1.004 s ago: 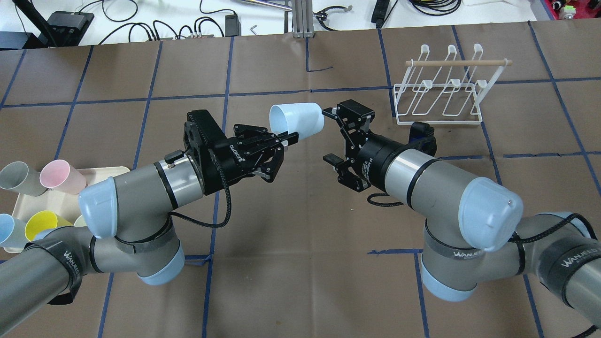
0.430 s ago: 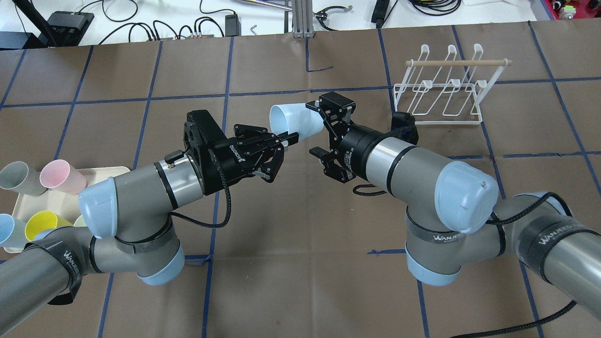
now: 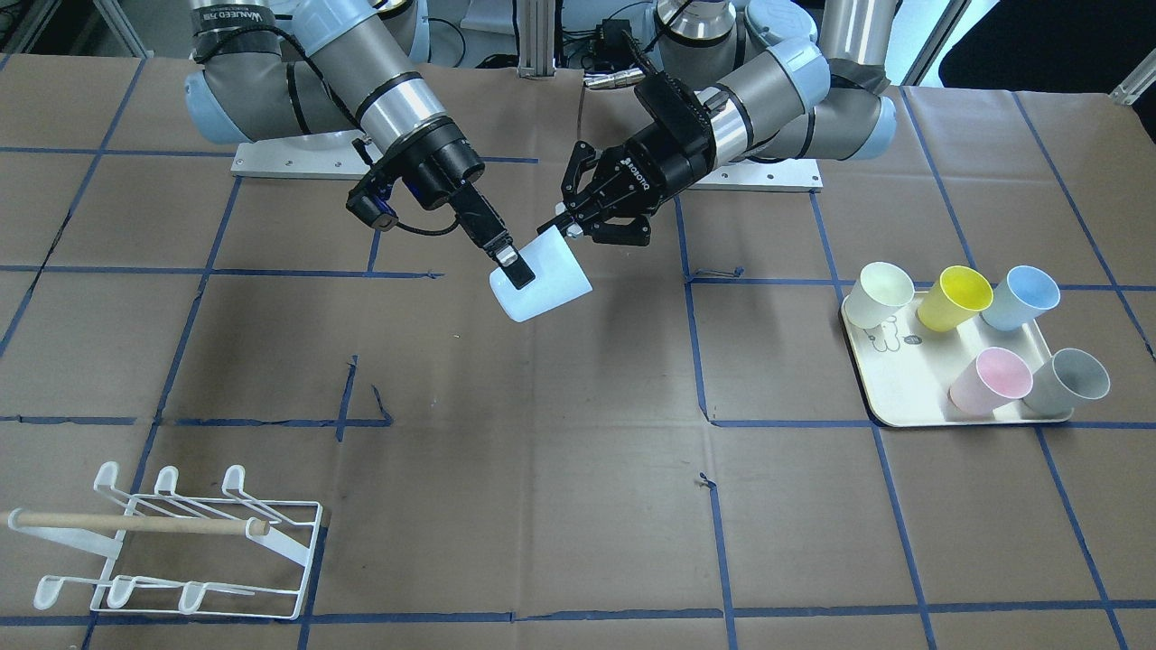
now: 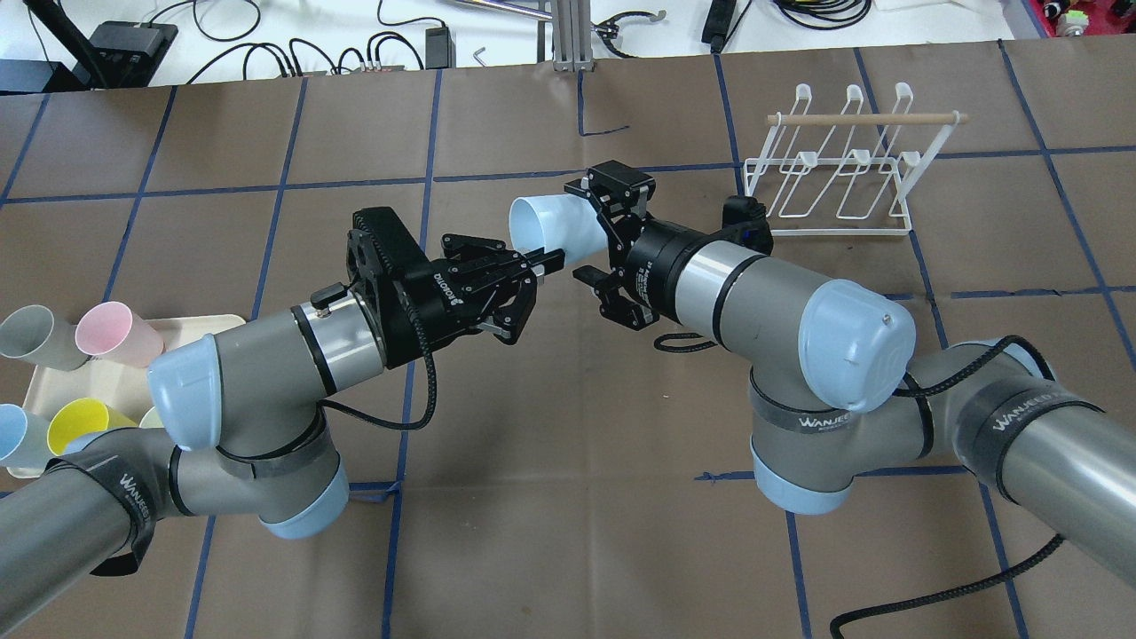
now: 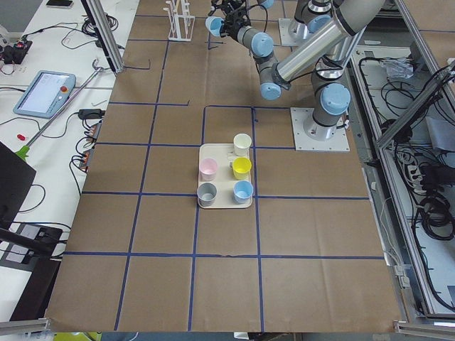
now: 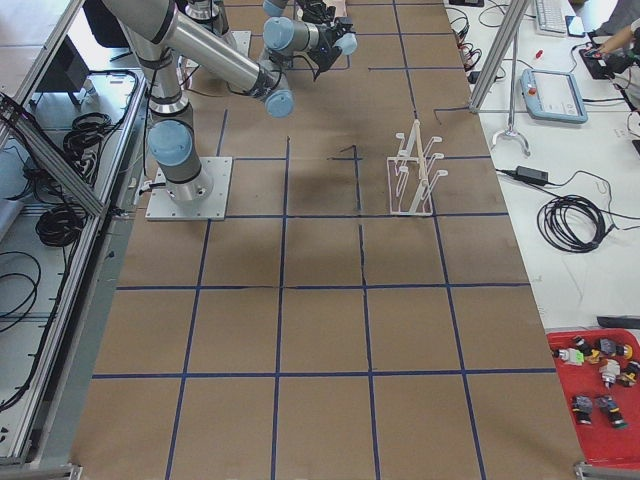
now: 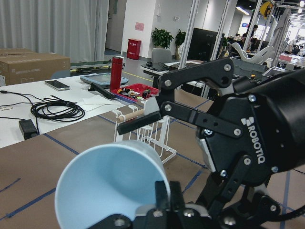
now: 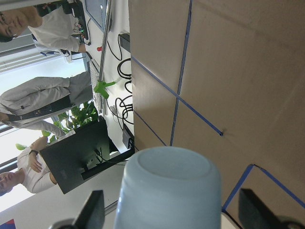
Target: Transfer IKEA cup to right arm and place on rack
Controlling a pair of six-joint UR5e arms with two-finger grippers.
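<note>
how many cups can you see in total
6. A pale blue cup is held aloft by the left gripper; five sit on the tray: cream, yellow, blue, pink, grey. None seem hidden.

I'm looking into a robotics lab set in an open-plan office. The desk (image 3: 578,506) is papered brown and gridded with blue tape (image 3: 786,422), and both arms (image 3: 379,81) are bolted to metal base plates (image 3: 271,164). A teach pendant (image 5: 44,92) and loose cables (image 6: 570,225) lie on side benches. People (image 8: 43,102) stand by a monitor (image 8: 76,157) beyond.
</note>
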